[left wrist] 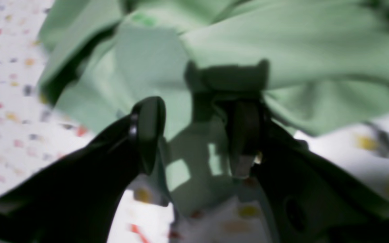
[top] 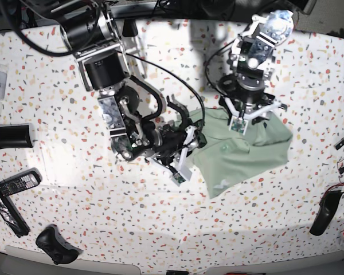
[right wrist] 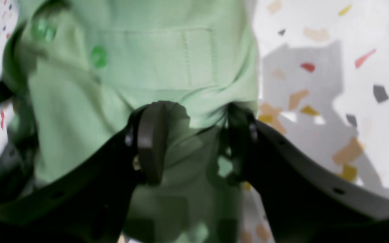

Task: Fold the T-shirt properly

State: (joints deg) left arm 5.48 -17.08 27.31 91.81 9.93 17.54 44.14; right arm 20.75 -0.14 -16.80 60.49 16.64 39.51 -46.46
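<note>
From the left wrist view, the left gripper (left wrist: 194, 135) is seen low over the T-shirt (left wrist: 282, 50), its jaws set fairly wide with only flat cloth and shadow between them; nothing is clamped, though one pad seems to touch a raised fold. From the right wrist view, the right gripper (right wrist: 194, 138) is likewise held apart over the T-shirt (right wrist: 140, 67), green fabric bunched in the gap near the buttoned placket. Whether that bunch is pinched cannot be told.

In the base view, the T-shirt (top: 246, 152) is found crumpled into a rough block on the terrazzo table (top: 160, 229), right of centre. It is flanked by the right gripper (top: 186, 143) at its near-left edge and the left gripper (top: 245, 117) at its far edge, probably so that opposite edges can be taken and spread. Folding is judged barely begun. Further off, a remote control (top: 14, 183) and a game controller (top: 56, 245) are left well apart from the cloth.
</note>
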